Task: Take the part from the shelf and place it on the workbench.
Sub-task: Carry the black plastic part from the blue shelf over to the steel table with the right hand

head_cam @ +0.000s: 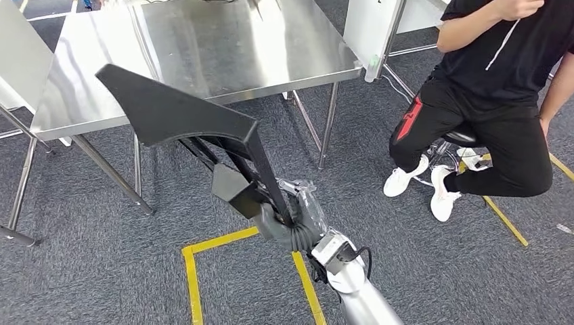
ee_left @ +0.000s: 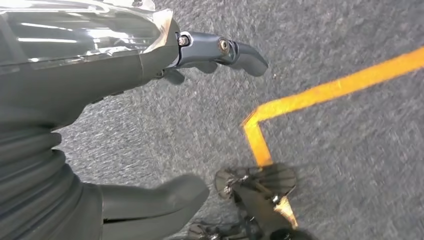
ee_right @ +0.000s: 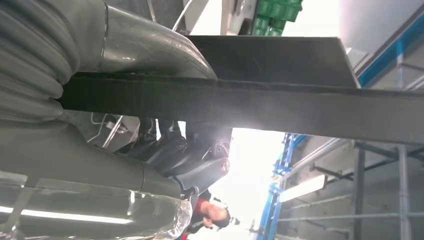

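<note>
My right hand (head_cam: 292,215) grips a large black plastic part (head_cam: 177,112), a flat triangular panel with thin struts running down to a bar in my grasp. The part is raised above the carpet in front of the steel workbench (head_cam: 203,47), its wide end over the bench's near edge. In the right wrist view the part's dark bar (ee_right: 280,107) runs across the picture, with my right hand (ee_right: 165,145) wrapped around it. My left hand (ee_left: 165,65) hangs over the grey carpet, fingers apart and holding nothing.
A person (head_cam: 501,101) in black clothes sits on a stool at the right, close to the bench's corner. Yellow tape lines (head_cam: 193,271) mark the carpet near my feet. The bench's slanted legs (head_cam: 108,172) stand ahead, and a white panel (head_cam: 369,30) leans at its right end.
</note>
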### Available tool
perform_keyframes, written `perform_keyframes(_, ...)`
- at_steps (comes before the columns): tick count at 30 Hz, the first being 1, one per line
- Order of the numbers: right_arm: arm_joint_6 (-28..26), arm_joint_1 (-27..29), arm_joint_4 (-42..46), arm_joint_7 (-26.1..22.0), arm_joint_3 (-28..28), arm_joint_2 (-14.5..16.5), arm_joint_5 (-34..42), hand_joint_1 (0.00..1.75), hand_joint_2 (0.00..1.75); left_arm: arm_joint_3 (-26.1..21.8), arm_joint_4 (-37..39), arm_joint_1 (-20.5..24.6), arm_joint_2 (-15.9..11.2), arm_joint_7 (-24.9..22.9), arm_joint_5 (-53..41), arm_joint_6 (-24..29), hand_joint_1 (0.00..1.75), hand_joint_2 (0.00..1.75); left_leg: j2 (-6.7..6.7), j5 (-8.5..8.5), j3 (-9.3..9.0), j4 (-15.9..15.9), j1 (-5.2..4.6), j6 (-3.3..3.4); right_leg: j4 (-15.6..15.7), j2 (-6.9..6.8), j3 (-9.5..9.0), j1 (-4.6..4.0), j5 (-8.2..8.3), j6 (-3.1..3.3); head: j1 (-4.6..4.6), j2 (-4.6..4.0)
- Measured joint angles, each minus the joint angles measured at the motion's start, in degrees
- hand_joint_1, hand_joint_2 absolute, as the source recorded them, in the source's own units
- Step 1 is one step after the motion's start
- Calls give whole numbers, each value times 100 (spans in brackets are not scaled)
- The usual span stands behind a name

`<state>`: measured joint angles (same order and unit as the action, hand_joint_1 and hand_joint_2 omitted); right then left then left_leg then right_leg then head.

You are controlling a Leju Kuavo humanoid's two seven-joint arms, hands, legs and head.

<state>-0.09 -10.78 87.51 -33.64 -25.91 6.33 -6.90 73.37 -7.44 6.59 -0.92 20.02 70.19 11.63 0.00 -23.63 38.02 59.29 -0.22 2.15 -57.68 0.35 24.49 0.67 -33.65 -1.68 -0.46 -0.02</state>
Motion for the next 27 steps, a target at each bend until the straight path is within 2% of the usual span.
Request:
perform_keyframes(1,0,-12,-1,-1,0,1,0,175,175,0,-1,9,2,2,1,5,0,175,-12,-19,-96,-64,-1,36,-89,-8,-17,-8,26,-45,2,-1)
perform_keyframes(2,0,-30,0,-3,-2,1,0,175,175,-1,-2,22,4,2,1,10,0,175,-23,-40,-208,-114,5,75,-301,-14,89,-8,45,-74,4,-2)
perform_keyframes(4,0,-54,-4,-5,-7,-6,0,175,175,-2,-2,33,4,3,3,13,0,175,-48,-113,-376,-184,7,132,-1008,-24,534,-8,-31,-51,12,-5)
perform_keyframes(5,0,-57,-8,-7,-9,-13,1,175,175,-2,-1,34,4,2,4,13,0,175,-62,-164,-432,-193,7,152,-1363,-23,835,-11,-160,-11,15,-6)
perform_keyframes(6,0,-53,-13,-6,-10,-23,2,175,175,-2,-1,31,6,2,6,13,0,175,-78,-222,-487,-196,5,158,-1579,-23,1093,-12,-312,25,22,-7)
perform_keyframes(7,0,-48,-18,-5,-10,-35,2,175,175,-1,-1,27,11,2,7,13,0,175,-99,-287,-556,-196,1,157,-1636,-23,1289,-12,-426,40,23,-7)
perform_keyframes(8,0,-47,-22,-4,-10,-45,3,175,175,-1,-1,25,19,2,8,13,0,175,-120,-353,-635,-196,-3,154,-1527,-23,1393,-13,-438,22,25,-7)
perform_keyframes(9,0,-47,-23,-3,-11,-52,3,175,175,0,-1,24,27,2,8,13,0,175,-137,-423,-726,-196,-7,146,-1259,-23,1420,-14,-290,-29,27,-7)
perform_keyframes(11,-2,-48,-29,-2,-14,-57,2,175,175,0,-1,20,45,2,8,13,0,175,-159,-575,-880,-187,-22,118,-556,-29,1368,-16,327,-147,22,-7)
perform_keyframes(12,-6,-51,-36,2,-17,-58,-2,175,175,0,-1,18,50,0,9,13,0,175,-168,-650,-923,-182,-33,91,-301,-36,1314,-21,606,-150,22,-7)
perform_keyframes(13,-13,-54,-42,6,-18,-58,-6,175,175,0,-1,15,54,-3,10,14,0,175,-173,-705,-965,-173,-43,61,-158,-37,1277,-22,815,-115,18,-7)
perform_keyframes(14,-23,-61,-48,9,-18,-57,-9,175,175,0,-2,15,57,-4,11,15,0,175,-176,-732,-1004,-143,-52,33,-115,-42,1241,-21,904,-48,16,-7)
perform_keyframes(16,-40,-81,-49,10,-17,-48,-13,175,175,0,-4,21,56,-4,13,18,0,175,-162,-699,-987,17,-50,-16,-65,-37,1114,20,958,66,17,-7)
perform_keyframes(17,-45,-92,-50,8,-19,-44,-13,175,175,0,-7,26,56,0,12,19,0,175,-141,-661,-886,221,-39,-47,-33,-42,1039,43,935,113,12,-7)
perform_keyframes(19,-46,-108,-52,5,-26,-34,-15,175,175,0,-11,32,56,5,13,19,0,175,-93,-712,-498,806,11,-131,29,-44,896,67,870,183,2,-7)
perform_keyframes(21,-48,-111,-61,4,-34,-31,-16,175,175,0,-12,27,56,7,14,19,0,175,-66,-1022,-42,1277,80,-227,50,-36,794,81,781,205,-4,-7)
perform_keyframes(22,-49,-108,-68,3,-36,-31,-16,175,175,0,-12,23,55,7,14,19,0,175,-53,-1159,117,1335,112,-269,51,-28,738,93,727,192,-6,-7)
perform_keyframes(23,-51,-105,-76,3,-36,-32,-16,175,175,1,-12,21,55,7,14,19,0,175,-37,-1192,207,1260,142,-306,51,-21,674,106,670,174,-5,-7)
perform_keyframes(24,-52,-105,-83,3,-37,-32,-16,175,175,1,-12,20,53,7,14,19,0,175,-22,-1054,209,1028,170,-332,51,-16,598,122,611,150,-6,-7)
perform_keyframes(26,-52,-108,-93,2,-38,-31,-15,175,175,2,-12,14,48,7,14,19,0,175,17,-449,79,361,206,-352,51,-15,464,140,488,84,-7,-7)
perform_keyframes(27,-52,-110,-98,1,-40,-31,-15,175,175,2,-12,10,46,7,14,18,0,175,42,-210,11,105,206,-334,58,-10,414,137,428,41,-9,-7)
